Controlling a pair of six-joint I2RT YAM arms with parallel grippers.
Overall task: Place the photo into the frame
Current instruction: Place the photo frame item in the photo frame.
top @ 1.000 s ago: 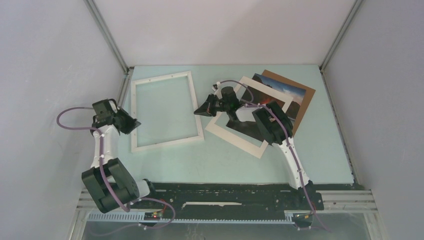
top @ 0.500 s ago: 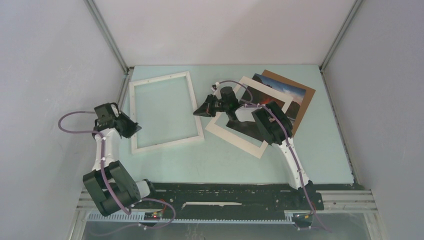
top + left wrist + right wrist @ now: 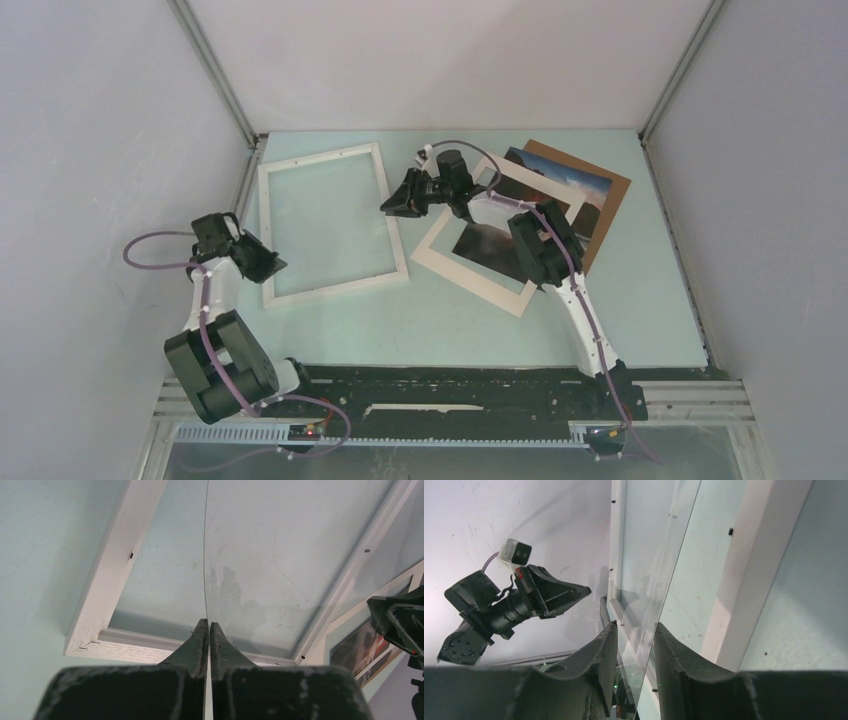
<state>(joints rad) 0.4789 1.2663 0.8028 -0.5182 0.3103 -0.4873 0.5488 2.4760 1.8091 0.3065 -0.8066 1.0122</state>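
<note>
My left gripper [image 3: 206,623] has its 2 fingers pressed together, pinching the thin near edge of a clear pane [image 3: 330,220] at the near-left corner of the frame [image 3: 335,287]. The pane's edge shows as a fine line running away from my fingertips, inside the frame's left rail. My right gripper [image 3: 634,626] is at the far part of the frame's right rail with its 2 fingers spread. The opposite edge of the pane passes through the gap between them, close to 1 finger, and I cannot tell whether it touches. The frame lies flat on the pale green table [image 3: 450,330] and its opening holds only this pane, with the table colour showing through it. I cannot tell whether the pane is seated in the rim or sits slightly above it. The photo [image 3: 490,248] is outside the frame, just to the right of it, lying flat and turned at an angle. Its dark print is partly covered by a separate wide white border lying askew on it, and the nearest corner of that border is close to the frame's right rail. A brown backing board [image 3: 610,195] lies partly under the photo on the side away from the frame.
</note>
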